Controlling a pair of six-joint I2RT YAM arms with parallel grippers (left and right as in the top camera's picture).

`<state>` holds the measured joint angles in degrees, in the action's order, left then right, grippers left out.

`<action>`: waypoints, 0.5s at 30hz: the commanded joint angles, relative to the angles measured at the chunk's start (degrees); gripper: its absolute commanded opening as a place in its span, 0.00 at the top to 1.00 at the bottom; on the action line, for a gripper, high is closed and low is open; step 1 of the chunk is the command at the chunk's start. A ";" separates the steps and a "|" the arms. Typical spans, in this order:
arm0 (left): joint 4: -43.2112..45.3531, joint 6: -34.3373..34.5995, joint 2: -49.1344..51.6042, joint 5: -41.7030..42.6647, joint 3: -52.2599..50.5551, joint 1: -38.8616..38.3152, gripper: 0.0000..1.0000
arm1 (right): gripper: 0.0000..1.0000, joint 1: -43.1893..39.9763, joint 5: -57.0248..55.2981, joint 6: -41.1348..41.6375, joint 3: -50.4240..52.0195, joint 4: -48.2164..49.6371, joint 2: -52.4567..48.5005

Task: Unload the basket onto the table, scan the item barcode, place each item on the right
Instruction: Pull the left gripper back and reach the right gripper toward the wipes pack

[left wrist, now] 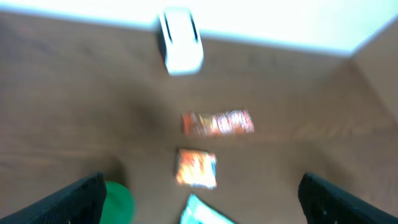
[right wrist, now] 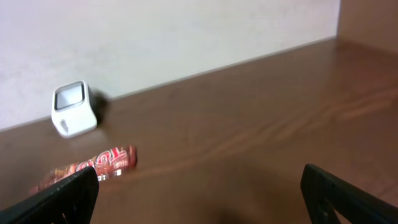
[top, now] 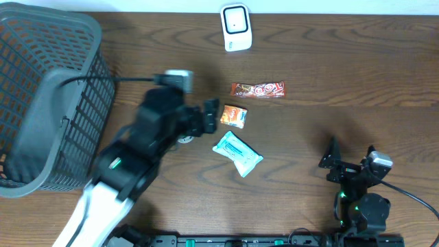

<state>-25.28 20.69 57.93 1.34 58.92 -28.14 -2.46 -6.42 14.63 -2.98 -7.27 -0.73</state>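
The small orange snack packet (top: 234, 116) lies flat on the brown wooden worktop (top: 357, 75), nearly square and slightly skewed, with no clear long axis. It sits just right of the left pincer (top: 209, 113), whose fingers stand wide apart and hold nothing. Beyond it the long red candy wrapper (top: 257, 89) runs left to right. Nearer, the light blue packet (top: 237, 153) slants from far left to near right. The white barcode scanner (top: 235, 27) stands at the far edge. The right pincer (top: 351, 156), also spread and empty, is well apart at near right.
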 commanded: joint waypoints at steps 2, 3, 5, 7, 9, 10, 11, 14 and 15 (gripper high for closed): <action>-2.36 -3.69 -6.97 -5.07 0.87 1.27 0.02 | 0.01 -0.46 -1.14 0.50 0.20 1.64 0.31; -3.15 -4.24 -8.02 -5.09 0.87 1.40 0.02 | 0.01 -0.46 -2.25 0.48 0.20 1.20 0.31; -5.03 -4.59 -9.79 -5.84 0.87 1.51 0.02 | 0.01 -0.46 -4.76 0.55 0.20 1.66 0.31; -6.45 -4.59 -10.47 -7.10 0.87 1.51 0.02 | 0.01 -0.46 -2.51 1.95 0.20 2.73 0.31; -7.91 -4.57 -10.51 -8.35 0.87 1.51 0.02 | 0.01 -0.46 3.91 3.76 0.20 4.37 0.31; -8.63 -4.59 -10.43 -8.83 0.87 1.51 0.02 | 0.01 -0.46 6.64 3.76 0.20 6.27 0.31; -9.09 -4.57 -10.34 -9.18 0.87 1.51 0.02 | 0.01 -0.46 7.72 3.74 0.20 7.48 0.31; -9.90 -4.57 -10.23 -9.60 0.87 1.51 0.02 | 0.01 -0.46 11.74 3.76 -0.15 12.61 0.28; -9.88 -4.57 -10.25 -9.60 0.87 1.51 0.02 | 0.01 -0.46 12.31 3.76 -0.61 13.27 0.26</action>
<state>-35.07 17.10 47.86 -6.39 58.98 -27.00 -2.46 0.27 17.32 -2.94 4.86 -0.69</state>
